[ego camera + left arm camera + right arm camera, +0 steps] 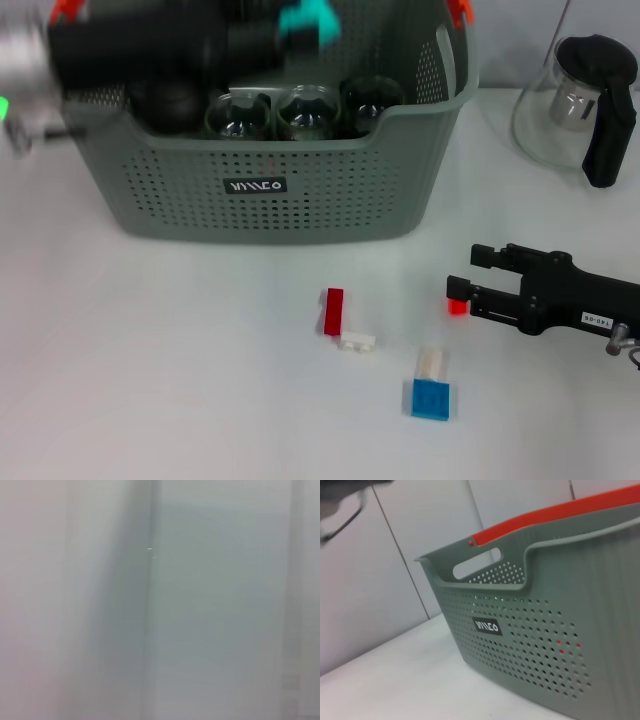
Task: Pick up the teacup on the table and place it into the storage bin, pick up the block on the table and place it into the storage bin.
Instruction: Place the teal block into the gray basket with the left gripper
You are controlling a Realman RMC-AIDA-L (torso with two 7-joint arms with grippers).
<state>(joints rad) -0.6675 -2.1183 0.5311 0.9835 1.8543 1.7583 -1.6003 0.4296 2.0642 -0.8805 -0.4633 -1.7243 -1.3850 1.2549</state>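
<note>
The grey-green storage bin [300,200] stands at the back of the table; its perforated wall [530,640] fills the right wrist view. Three glass teacups [305,110] stand inside it. My left gripper [295,28] hangs blurred over the bin's back, a teal piece at its tip. Blocks lie on the table in front of the bin: a red one [333,311], a small white one [357,342] and a blue one [430,398] with a cream piece on it. My right gripper [465,272] hovers low to their right, open, pointing towards them. A small bright red patch [458,307] shows by its lower finger.
A glass teapot [580,105] with a black handle stands at the back right. White tabletop [150,350] stretches left of the blocks. The left wrist view shows only a blurred grey surface.
</note>
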